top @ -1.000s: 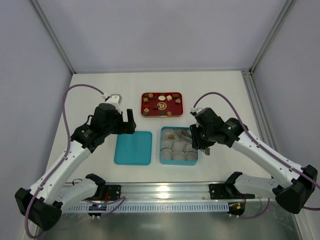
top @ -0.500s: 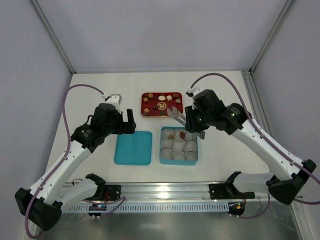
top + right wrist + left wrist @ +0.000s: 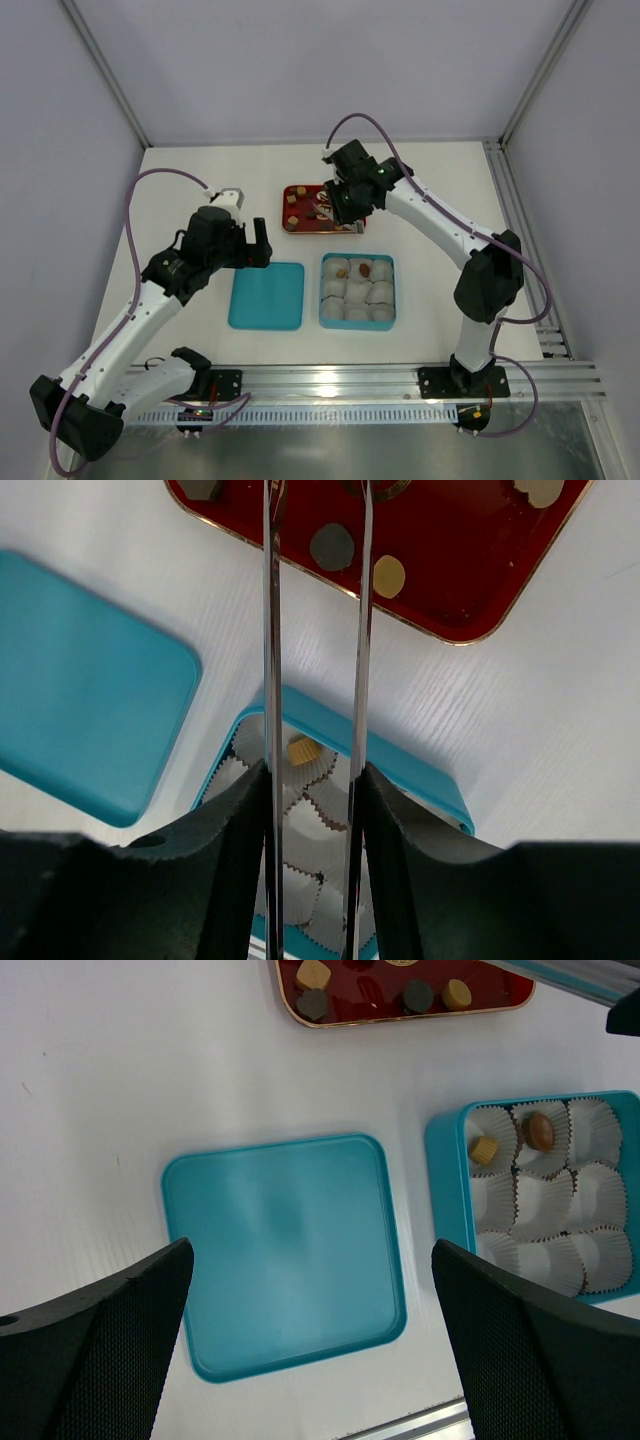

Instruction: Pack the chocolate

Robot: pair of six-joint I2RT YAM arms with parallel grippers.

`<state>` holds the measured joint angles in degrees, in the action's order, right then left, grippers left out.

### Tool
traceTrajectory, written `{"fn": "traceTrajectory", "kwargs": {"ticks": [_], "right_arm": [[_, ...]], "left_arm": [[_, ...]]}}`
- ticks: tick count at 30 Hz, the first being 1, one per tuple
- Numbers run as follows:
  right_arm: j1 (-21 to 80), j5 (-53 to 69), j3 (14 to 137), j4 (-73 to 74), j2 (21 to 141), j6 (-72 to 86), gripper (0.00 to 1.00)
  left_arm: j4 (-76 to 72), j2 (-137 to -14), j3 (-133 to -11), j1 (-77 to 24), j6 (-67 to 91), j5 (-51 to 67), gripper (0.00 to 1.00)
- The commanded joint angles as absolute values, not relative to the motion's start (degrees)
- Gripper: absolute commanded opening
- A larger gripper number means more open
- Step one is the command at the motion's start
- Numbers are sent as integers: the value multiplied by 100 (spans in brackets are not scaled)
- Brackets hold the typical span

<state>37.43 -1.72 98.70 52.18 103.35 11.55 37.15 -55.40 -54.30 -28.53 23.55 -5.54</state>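
Bare white table [image 3: 450, 190] lies open on every side. At centre frame a teal lid [image 3: 266, 295] sits left of a teal box [image 3: 447, 1190]. Two pieces of chocolate [image 3: 540, 1130] rest in its top-row paper cups [image 3: 545, 1200], and more lie on the red tray [image 3: 470, 560] above. The left gripper [image 3: 310, 1340] hangs spread wide over the lid, empty. The right gripper [image 3: 318, 488] is over the tray, its blades slightly parted with nothing visible between them.

Right fingers [image 3: 269, 630] and arm [image 3: 440, 215] over red tray [image 3: 290, 212]: right approach blocked. Teal box [image 3: 322, 292] open above; lid [image 3: 265, 295] near.
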Motion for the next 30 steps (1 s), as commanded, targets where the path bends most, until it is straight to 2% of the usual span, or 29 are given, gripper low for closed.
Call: {"fn": "traceTrajectory", "kwargs": {"ticks": [1, 30], "right_arm": [[3727, -149, 10414, 5089, 10528, 967, 43], [3727, -70, 10749, 5247, 11478, 686, 46]], "left_arm": [[3674, -5467, -5651, -2865, 2303, -589, 100], [3683, -5493, -5643, -2874, 2303, -606, 100]]}}
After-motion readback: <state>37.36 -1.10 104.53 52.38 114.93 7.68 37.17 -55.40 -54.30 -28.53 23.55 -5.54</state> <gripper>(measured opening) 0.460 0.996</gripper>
